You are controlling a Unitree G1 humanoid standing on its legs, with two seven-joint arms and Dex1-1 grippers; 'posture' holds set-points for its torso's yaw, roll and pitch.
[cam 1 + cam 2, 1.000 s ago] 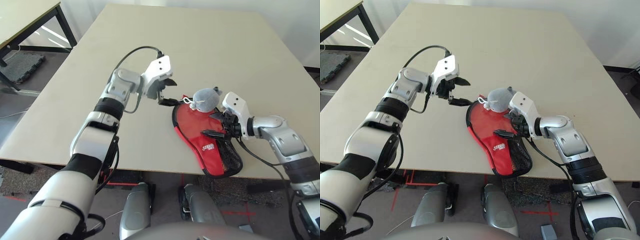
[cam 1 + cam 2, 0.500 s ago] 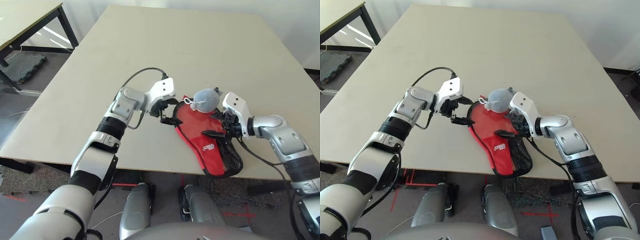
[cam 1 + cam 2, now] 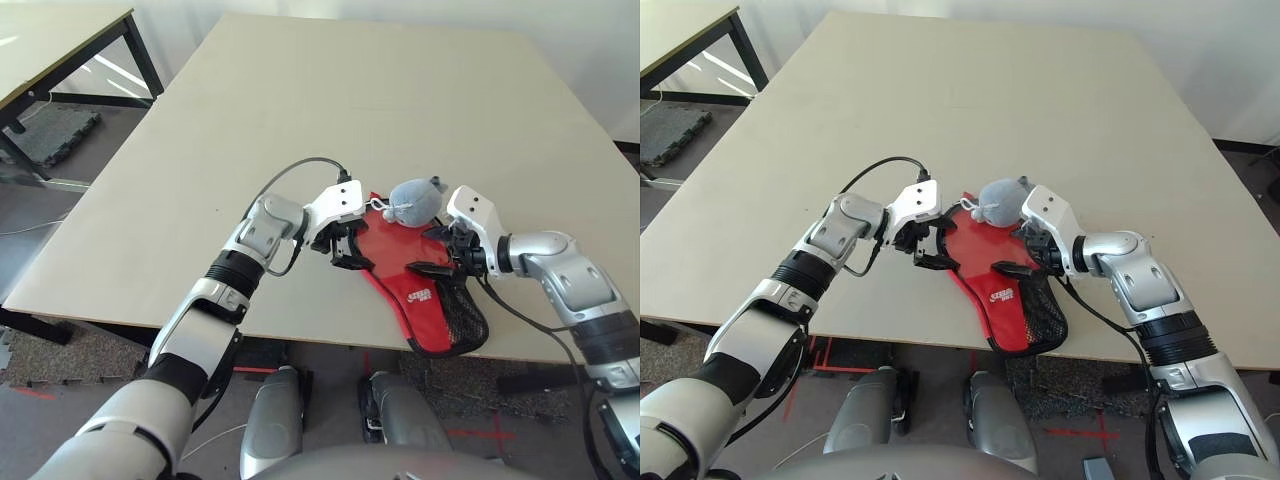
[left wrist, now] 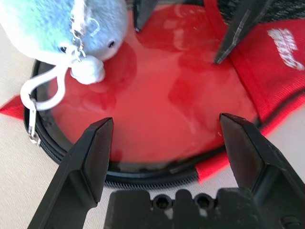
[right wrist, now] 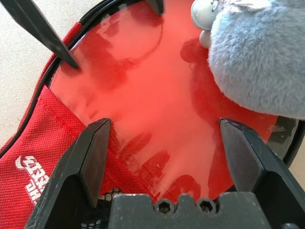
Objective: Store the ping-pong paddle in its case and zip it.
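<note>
- A pale table (image 3: pixel 380 90) fills the room's middle, its far edge towards a white wall; the case (image 3: pixel 424 321) lies by the near edge, right of centre, its narrow end close to that edge, perhaps so both arms can reach it.
- The left gripper (image 4: pixel 167 118) has its fingers spread wide over the case's rounded left side, gripping nothing. That placement would suit steadying the rim or nipping the zip.
- The right gripper (image 5: pixel 165 120) is likewise open and empty, above the case's right side near the mesh pocket (image 3: pixel 462 320). It seems placed to brace the fabric; whether it presses down, the views do not settle.
- Beneath them, a glossy red round face shows inside the dark border. It is probably the ping-pong paddle (image 5: pixel 143 86) under a clear window, already stored, though its handle is hidden.
- The black zipper rim (image 4: pixel 143 182) runs around the rounded end. A metal pull (image 4: pixel 34 137) hangs there beside a white cord loop (image 4: pixel 28 93), near the grey plush ball (image 3: pixel 412 203), which rests on the case's far end and likely serves as a handle for the pull.
- Zipping appears to be the remaining job. The next move calls for one gripper on the pull and the other holding the case, since soft fabric could slide or bunch.
</note>
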